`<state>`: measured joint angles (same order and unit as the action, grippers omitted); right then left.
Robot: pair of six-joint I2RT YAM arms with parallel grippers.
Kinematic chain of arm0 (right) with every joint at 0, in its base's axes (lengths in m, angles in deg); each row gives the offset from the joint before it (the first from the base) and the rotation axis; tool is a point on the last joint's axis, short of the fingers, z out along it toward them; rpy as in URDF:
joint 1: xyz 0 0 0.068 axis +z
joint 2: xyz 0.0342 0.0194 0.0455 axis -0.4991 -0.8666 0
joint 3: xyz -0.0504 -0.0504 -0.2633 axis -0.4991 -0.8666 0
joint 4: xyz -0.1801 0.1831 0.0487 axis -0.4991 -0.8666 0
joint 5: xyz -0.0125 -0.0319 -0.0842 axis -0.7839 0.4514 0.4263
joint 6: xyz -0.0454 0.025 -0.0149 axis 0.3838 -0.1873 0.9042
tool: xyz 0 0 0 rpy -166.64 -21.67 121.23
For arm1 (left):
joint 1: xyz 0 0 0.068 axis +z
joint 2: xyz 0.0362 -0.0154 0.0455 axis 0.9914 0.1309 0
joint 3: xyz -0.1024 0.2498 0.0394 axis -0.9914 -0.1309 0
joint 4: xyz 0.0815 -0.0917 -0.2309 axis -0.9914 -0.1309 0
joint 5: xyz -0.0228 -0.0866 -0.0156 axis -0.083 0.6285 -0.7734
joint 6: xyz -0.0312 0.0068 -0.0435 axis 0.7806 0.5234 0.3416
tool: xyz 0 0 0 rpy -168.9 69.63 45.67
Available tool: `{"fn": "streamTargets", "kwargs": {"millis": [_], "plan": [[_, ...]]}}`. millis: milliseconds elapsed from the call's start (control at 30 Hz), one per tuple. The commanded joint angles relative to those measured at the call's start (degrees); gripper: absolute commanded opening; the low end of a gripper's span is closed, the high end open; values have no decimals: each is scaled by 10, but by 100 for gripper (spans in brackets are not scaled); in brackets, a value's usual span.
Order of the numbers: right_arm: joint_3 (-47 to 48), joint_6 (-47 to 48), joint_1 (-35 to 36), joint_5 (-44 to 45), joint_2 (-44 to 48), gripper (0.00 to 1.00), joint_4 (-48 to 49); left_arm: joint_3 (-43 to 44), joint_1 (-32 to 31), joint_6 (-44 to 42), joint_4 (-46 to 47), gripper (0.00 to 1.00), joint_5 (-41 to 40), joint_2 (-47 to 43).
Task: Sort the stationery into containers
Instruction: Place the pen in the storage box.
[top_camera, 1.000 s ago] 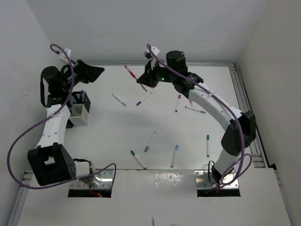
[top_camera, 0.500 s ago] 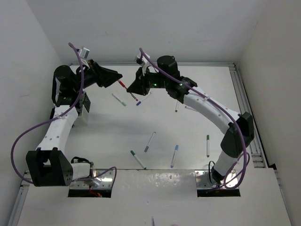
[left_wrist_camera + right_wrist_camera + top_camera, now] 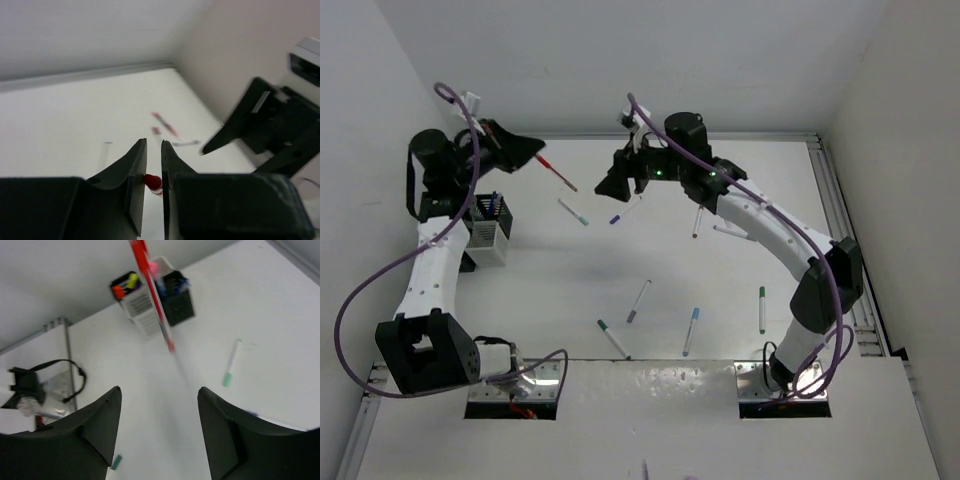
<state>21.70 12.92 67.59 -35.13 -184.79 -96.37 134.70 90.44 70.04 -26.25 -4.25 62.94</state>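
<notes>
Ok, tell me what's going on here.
The left gripper has its jaws shut on a red pen, holding it in the air over the table. The right gripper faces it, jaws open and empty. A white holder and a black holder beside the left arm hold some stationery; several pens lie loose on the table.

Red pen [image 3: 552, 172] against a plain white table [image 3: 540, 290].
The black holder behind the white mesh one shows an orange highlighter [image 3: 118, 291] and a yellow highlighter [image 3: 132, 280]. The other black holder [image 3: 179, 307] shows blue caps. Loose pens [image 3: 691, 331] right of the white mesh holder have green, blue, purple or red caps.
</notes>
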Motion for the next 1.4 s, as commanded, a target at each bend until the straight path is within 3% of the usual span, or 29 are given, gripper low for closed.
{"fn": "streamTargets", "kwargs": {"millis": [0,67,100,200,300,600,967,1067,1100,1267,1367], "plan": [[-17,30,-56,28,26,62,-22,93,59,-179,-104,0,-92,14],[-33,55,-88,54,24,61,-55,140,64,-322,-194,0,-203,14],[-39,67,-100,65,24,60,-65,139,67,-350,-198,0,-233,12],[-78,105,-144,103,22,57,-76,102,91,-389,-155,0,-344,10],[-101,120,-182,125,15,56,-85,87,109,-392,-123,0,-380,36],[-118,118,-283,152,-15,52,-97,62,152,-409,-60,0,-377,125],[-118,131,-347,155,-71,53,-97,18,167,-383,-62,1,-346,161],[-108,132,-355,153,-85,52,-104,14,167,-382,-69,35,-332,164],[-105,132,-356,152,-94,53,-103,13,167,-380,-72,50,-332,164],[-90,128,-356,150,-128,52,-101,20,168,-363,-78,71,-324,154],[-78,117,-352,157,-155,50,-92,24,167,-353,-77,72,-306,133]]}}
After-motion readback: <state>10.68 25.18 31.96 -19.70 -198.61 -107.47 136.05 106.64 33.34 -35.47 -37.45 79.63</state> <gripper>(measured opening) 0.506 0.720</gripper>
